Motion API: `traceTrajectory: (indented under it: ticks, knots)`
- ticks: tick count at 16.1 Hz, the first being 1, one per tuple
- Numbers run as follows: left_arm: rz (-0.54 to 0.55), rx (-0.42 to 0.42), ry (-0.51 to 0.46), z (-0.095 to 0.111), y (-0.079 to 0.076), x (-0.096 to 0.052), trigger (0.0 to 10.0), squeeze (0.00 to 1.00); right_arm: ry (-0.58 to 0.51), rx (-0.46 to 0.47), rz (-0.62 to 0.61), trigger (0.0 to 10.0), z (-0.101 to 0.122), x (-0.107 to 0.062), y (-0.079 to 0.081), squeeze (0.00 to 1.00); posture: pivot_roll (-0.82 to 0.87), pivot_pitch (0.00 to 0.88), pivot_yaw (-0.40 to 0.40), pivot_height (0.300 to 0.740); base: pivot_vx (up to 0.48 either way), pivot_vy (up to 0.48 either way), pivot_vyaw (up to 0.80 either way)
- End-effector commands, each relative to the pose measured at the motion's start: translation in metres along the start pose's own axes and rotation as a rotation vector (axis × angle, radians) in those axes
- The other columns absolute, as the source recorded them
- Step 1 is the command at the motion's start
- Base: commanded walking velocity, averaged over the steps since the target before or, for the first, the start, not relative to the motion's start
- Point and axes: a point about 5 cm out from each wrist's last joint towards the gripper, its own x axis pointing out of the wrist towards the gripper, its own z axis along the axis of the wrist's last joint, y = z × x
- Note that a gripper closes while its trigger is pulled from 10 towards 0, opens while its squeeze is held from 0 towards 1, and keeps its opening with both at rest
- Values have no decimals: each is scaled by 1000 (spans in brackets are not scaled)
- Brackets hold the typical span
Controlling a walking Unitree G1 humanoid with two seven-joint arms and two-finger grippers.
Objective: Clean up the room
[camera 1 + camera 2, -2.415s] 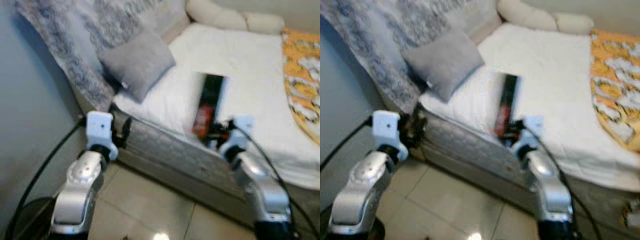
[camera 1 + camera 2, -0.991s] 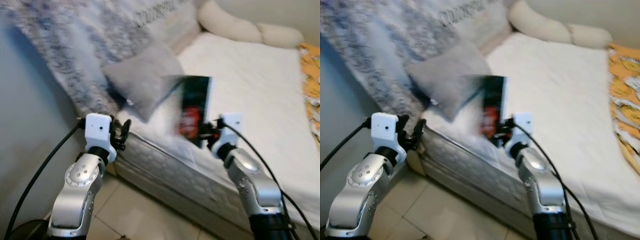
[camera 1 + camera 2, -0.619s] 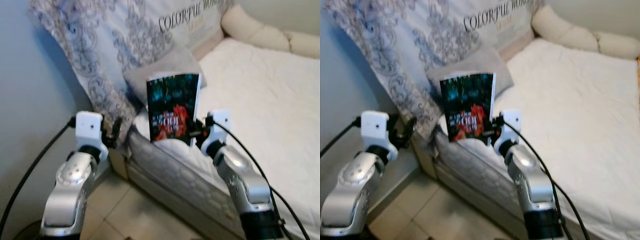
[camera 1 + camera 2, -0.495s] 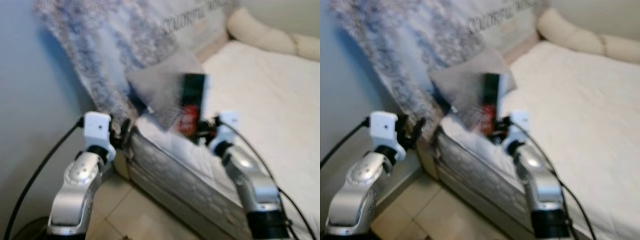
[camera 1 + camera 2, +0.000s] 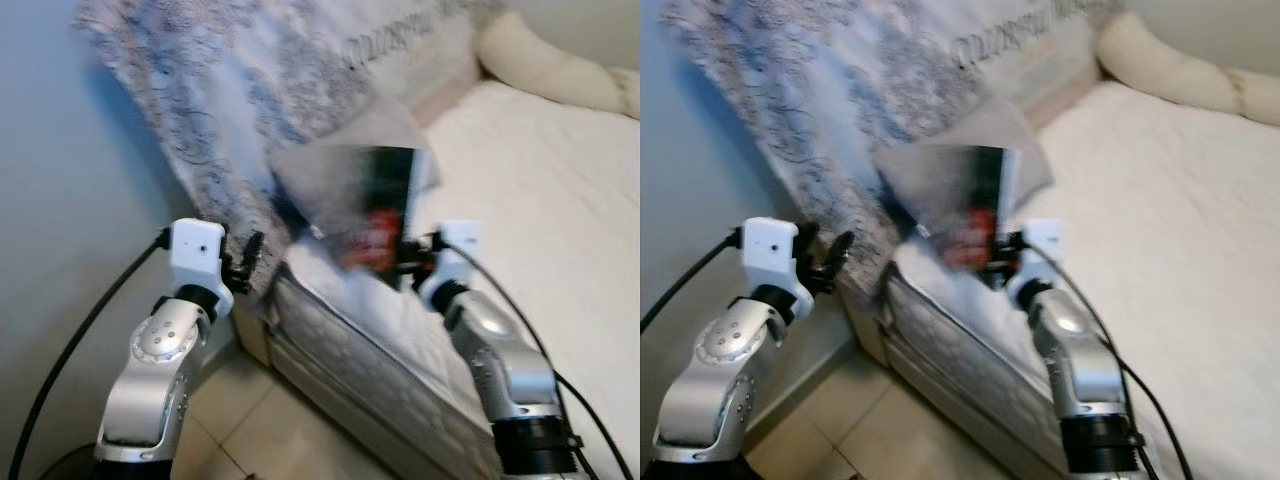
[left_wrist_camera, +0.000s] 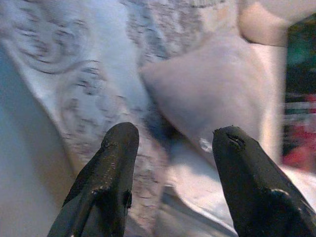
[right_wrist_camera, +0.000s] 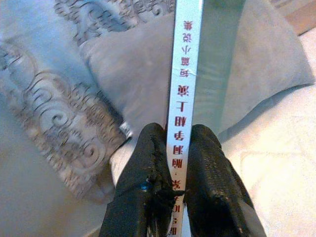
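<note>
Beside wall, bed is seen, grey pillow propped at patterned headboard. Book is held upright above mattress edge, pinched at spine by right gripper, probably for carrying away. Left gripper is spread, holding nothing.

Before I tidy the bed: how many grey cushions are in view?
1: a grey cushion leans against the patterned headboard cover, behind the book the right hand holds. Others may be hidden.

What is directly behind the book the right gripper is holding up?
Behind the book, pinched at its spine by the right gripper, sits a grey pillow on the white bed, with a patterned headboard cover further back. The book hides the pillow's middle strip.
</note>
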Motion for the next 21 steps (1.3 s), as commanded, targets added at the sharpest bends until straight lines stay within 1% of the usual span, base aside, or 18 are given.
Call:
traceTrajectory:
  ticks: [1, 3, 9, 10, 14, 15, 16, 17, 19, 21]
  knots:
    - [15, 12, 0, 1, 6, -2, 10000, 310, -48, 11, 40, 10000, 11, 5, 11, 0, 38, 0, 4, 740, 364, 0, -788]
    - [13, 14, 1, 2, 7, -3, 10000, 314, -53, 9, 41, 10000, 11, 5, 11, 0, 38, 0, 7, 740, 368, 0, -675]
    - [1, 19, 1, 2, 7, -2, 10000, 310, -65, 5, 35, 10000, 12, 4, 11, 0, 35, 0, 12, 740, 369, 0, 0]
    - [-10, 29, 6, 1, 6, -2, 10000, 306, -64, 5, 35, 10000, 11, 4, 11, 0, 36, 0, 12, 740, 360, 0, 0]
    - [-18, 27, 9, 0, 5, -5, 10000, 310, -60, 11, 36, 10000, 11, 4, 12, 0, 39, 0, 9, 740, 352, 0, 0]
    - [-31, 8, -6, 1, 5, -7, 10000, 294, -61, 15, 38, 10000, 11, 4, 13, 0, 39, 0, 9, 740, 0, 0, 0]
    - [-48, 15, 0, 1, 4, -7, 10000, 275, -61, 18, 38, 10000, 11, 5, 12, 0, 39, 0, 9, 740, 0, 0, 0]
    - [-67, 21, 5, 1, 3, -7, 10000, 263, -61, 22, 37, 10000, 12, 5, 12, 0, 36, 0, 12, 740, 0, 0, 0]
    - [-235, 16, 8, 5, -8, -10, 10000, 259, -51, 67, 7, 10000, 16, 12, 7, 0, 27, 0, 17, 740, 0, 0, 0]
    - [-365, 26, 17, 7, -16, -12, 10000, 255, -40, 103, -10, 10000, 23, 20, 2, 0, 24, 0, 22, 740, 0, 0, 0]
